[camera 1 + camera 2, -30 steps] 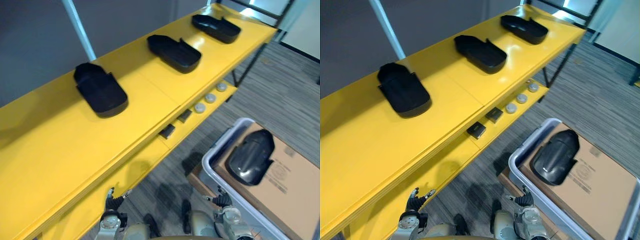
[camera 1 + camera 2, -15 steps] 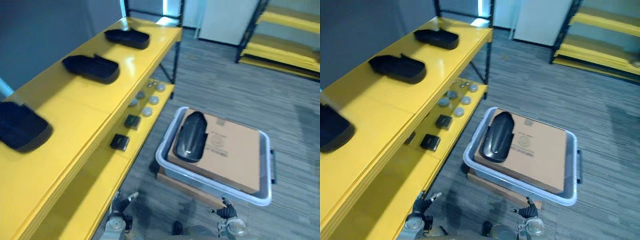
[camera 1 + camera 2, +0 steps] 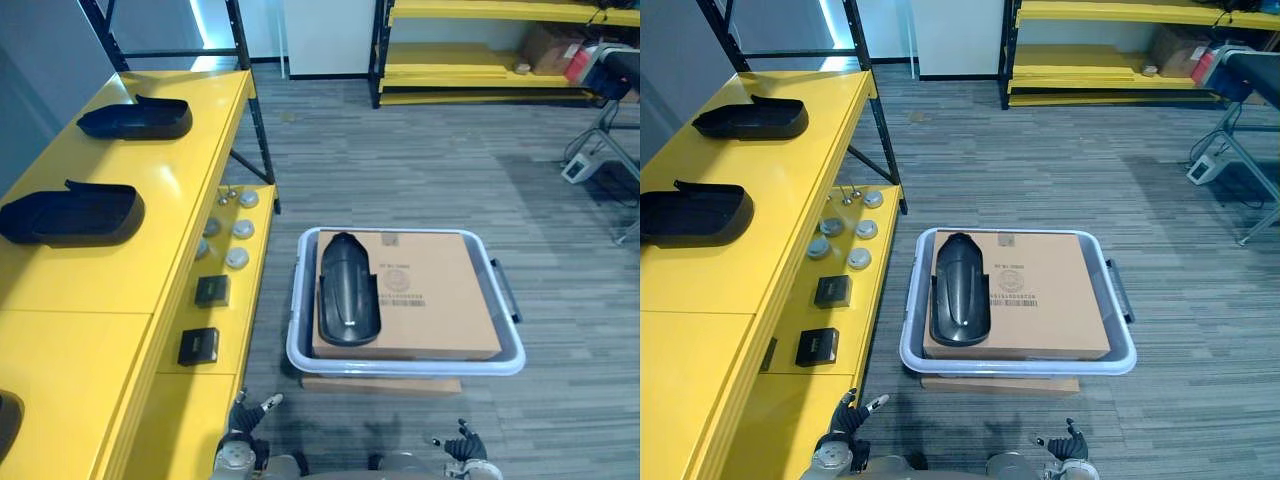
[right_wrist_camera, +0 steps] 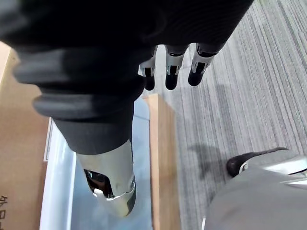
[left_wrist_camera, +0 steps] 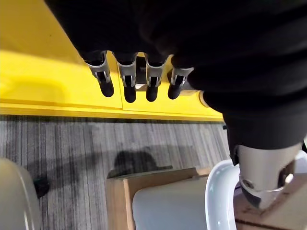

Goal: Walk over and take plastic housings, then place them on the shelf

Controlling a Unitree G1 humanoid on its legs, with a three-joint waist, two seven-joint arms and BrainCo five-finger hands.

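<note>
Right, the black plastic housing (image 3: 347,290) lies on the cardboard box (image 3: 430,300) in the grey tote (image 3: 400,365) on the floor, straight ahead of me, its long axis pointing away from me. It sits on the box's left part, so I judge my left hand (image 3: 245,420) slightly nearer than my right hand (image 3: 462,445). Both hang low and empty, fingers (image 5: 128,84) straight and loosely spread. The yellow shelf (image 3: 150,200) runs along my left.

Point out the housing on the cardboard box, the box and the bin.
housing (image 3: 348,300), left eye view, middle of its shell
cardboard box (image 3: 440,300), left eye view, bare top
bin (image 3: 400,367), left eye view, near rim
</note>
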